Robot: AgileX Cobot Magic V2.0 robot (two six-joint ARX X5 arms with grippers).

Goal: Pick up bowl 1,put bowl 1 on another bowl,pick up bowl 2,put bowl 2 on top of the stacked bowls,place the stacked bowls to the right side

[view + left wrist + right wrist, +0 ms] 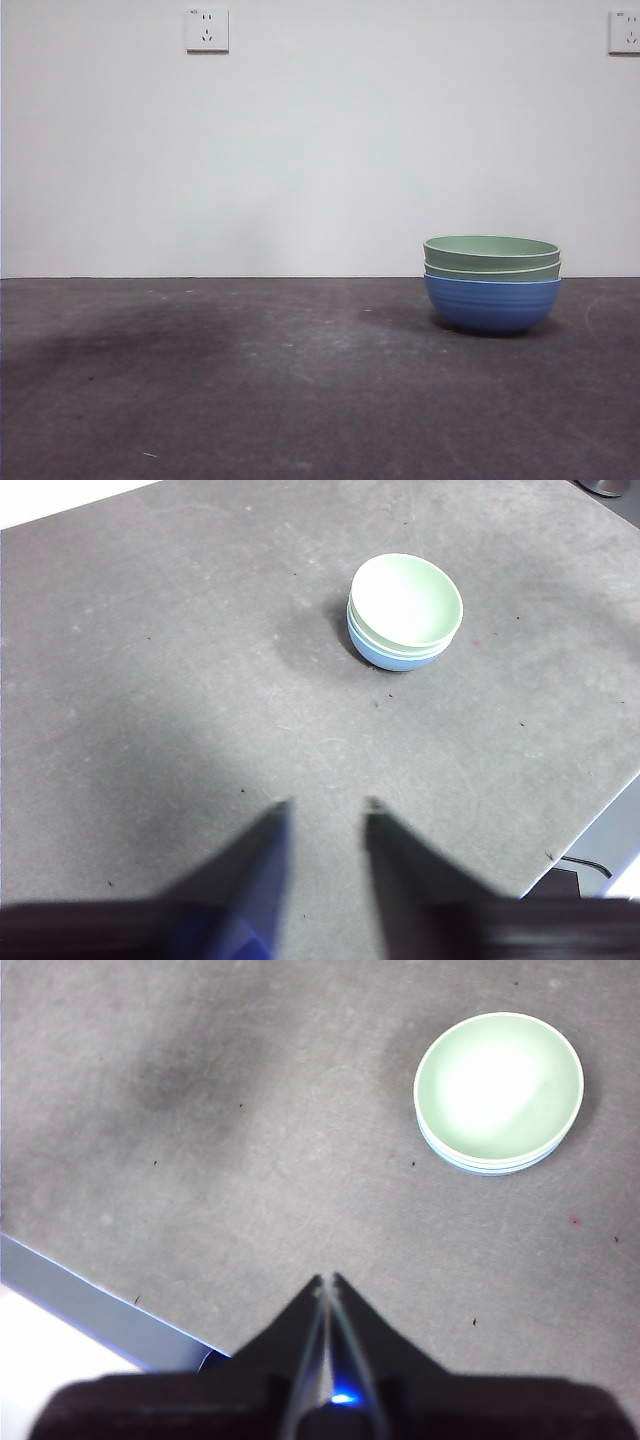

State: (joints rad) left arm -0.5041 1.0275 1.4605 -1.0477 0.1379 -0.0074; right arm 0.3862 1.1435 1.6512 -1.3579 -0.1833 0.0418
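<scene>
In the front view, three round ribbed bowls stand nested as one stack [492, 283] on the right part of the dark grey tabletop [250, 380]. The round blue bowl with fine horizontal ribs [492, 304] sits at the bottom, and two pale green bowls with lighter rims rest inside it, only their upper bands showing. Two white wall sockets hang on the white wall behind, one [207, 30] at the upper left and one [625, 32] at the upper right edge.

In the left wrist view, the left gripper [327, 815] hangs over bare tabletop, well apart from the stack [405, 612], its jaws spread with a clear gap.

In the right wrist view, the right gripper [328, 1282] hovers apart from the stack [498, 1092], its jaws pressed together, holding nothing.
</scene>
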